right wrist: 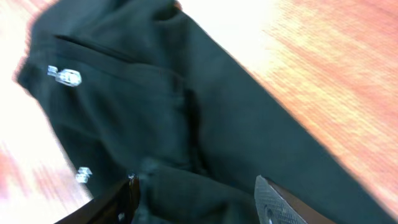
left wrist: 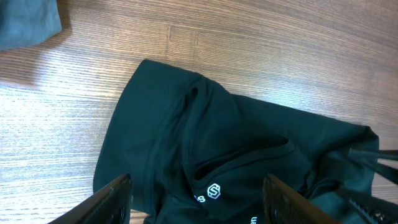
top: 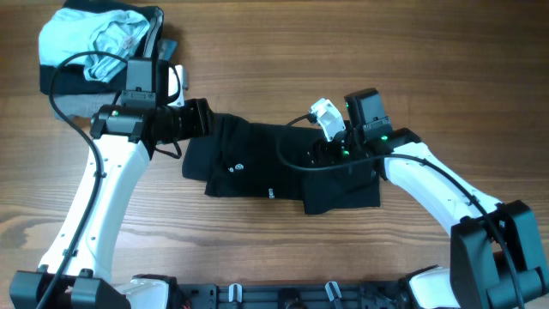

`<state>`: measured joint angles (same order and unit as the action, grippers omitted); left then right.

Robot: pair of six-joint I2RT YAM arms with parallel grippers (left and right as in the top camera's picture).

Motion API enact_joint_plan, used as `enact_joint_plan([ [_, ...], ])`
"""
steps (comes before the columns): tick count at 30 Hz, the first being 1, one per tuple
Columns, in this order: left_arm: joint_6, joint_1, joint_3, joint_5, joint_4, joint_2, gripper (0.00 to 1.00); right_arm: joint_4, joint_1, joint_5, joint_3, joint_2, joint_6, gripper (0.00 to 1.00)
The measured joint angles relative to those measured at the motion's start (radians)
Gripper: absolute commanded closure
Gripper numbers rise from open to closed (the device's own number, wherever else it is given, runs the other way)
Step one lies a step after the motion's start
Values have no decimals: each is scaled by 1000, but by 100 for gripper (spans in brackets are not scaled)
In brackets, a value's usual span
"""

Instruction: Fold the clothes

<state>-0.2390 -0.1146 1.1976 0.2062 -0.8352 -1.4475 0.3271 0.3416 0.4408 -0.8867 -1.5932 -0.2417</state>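
Observation:
A black garment with small white logos lies crumpled across the middle of the wooden table. It fills only part of the left wrist view and of the right wrist view. My left gripper hovers over the garment's upper left corner; its fingers are spread wide with nothing between them but cloth below. My right gripper is over the garment's middle right; its fingers are open, straddling a raised fold of the black cloth.
A pile of other clothes, light blue on dark fabric, lies at the far left corner of the table. A grey-green cloth edge shows in the left wrist view. Bare wood lies to the right and front.

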Motion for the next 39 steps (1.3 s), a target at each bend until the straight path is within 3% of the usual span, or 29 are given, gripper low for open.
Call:
enact_joint_plan([
  [5,0,0,0,0,2,0,33,19,0,-51,0,-27,-65,48],
  [7,0,0,0,0,2,0,33,20,0,-41,0,-40,-80,68],
  [8,0,0,0,0,2,0,33,21,0,-27,0,-44,-90,91],
  [9,0,0,0,0,2,0,33,23,0,-13,0,-45,-99,96],
  [12,0,0,0,0,2,0,32,14,-2,2,0,-45,-94,96],
  [20,0,0,0,0,5,-1,32,-122,-68,8,-57,-45,198,96],
  [25,0,0,0,0,7,-1,31,-115,-68,8,-58,-45,245,92],
  [26,0,0,0,0,9,-1,30,-105,-68,8,-58,-45,246,85],
  [28,0,0,0,0,10,-1,29,-80,-68,8,-59,-45,237,45],
  [29,0,0,0,0,10,-2,29,-64,-68,9,-59,-45,235,35],
  [33,0,0,0,0,8,-2,26,-19,-69,11,-59,-45,218,35],
  [34,0,0,0,0,8,-2,28,-11,-71,12,-59,-45,219,46],
  [36,0,0,0,0,3,-2,30,16,-76,11,-59,-31,229,88],
  [37,0,0,0,0,0,-2,33,33,-80,11,-59,-3,243,96],
  [39,0,0,0,0,-10,-2,36,72,-83,12,-60,45,307,96],
])
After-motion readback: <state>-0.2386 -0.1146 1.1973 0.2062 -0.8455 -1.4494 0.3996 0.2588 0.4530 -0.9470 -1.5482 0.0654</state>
